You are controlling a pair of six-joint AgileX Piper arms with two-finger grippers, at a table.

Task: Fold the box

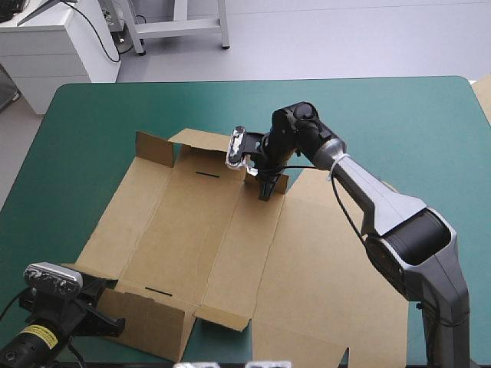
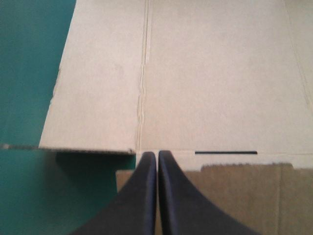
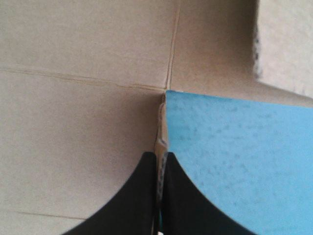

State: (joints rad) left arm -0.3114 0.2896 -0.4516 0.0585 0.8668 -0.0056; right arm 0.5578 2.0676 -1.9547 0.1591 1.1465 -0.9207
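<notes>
Nearest you, your left gripper (image 2: 157, 155) sits at the near left corner of the box (image 1: 230, 245). Its black fingers are drawn together with only a hairline between them, and their tips lie over a shadowed flap (image 2: 244, 196) just short of a dark slot (image 2: 225, 152). The box lies spread flat on the teal-green cover (image 1: 399, 130), mid-table. At its far edge your right gripper (image 3: 160, 155) is clamped on a small upright flap (image 1: 281, 184), with the board's edge between its fingers.

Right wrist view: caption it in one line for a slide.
Right gripper shut on a raised edge of the box, teal-green cover beside it.
</notes>
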